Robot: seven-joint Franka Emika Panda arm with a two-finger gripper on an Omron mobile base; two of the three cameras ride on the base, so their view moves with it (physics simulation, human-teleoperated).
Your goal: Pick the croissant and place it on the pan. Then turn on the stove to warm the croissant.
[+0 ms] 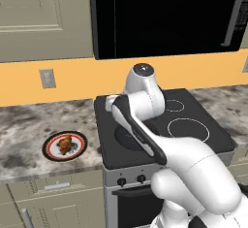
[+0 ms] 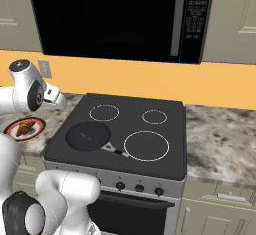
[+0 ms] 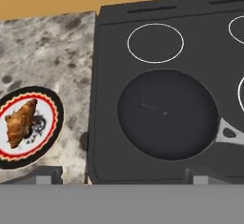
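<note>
Gripper (image 3: 119, 176) wide open, empty, bottom edge of hand view.
Pan (image 3: 167, 114) centre frame on stove (image 3: 109, 51); croissant (image 3: 20, 122) on plate (image 3: 52, 105), far left.

Marbled counter (image 3: 52, 51), red-rimmed plate (image 3: 55, 123) on it, stove (image 3: 109, 37) alongside carrying black pan (image 3: 167, 116)

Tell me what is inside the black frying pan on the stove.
Nothing: the round black frying pan is bare inside. The golden-brown croissant lies on the red-rimmed white plate on the counter. The burner ring beneath the pan is covered.
</note>
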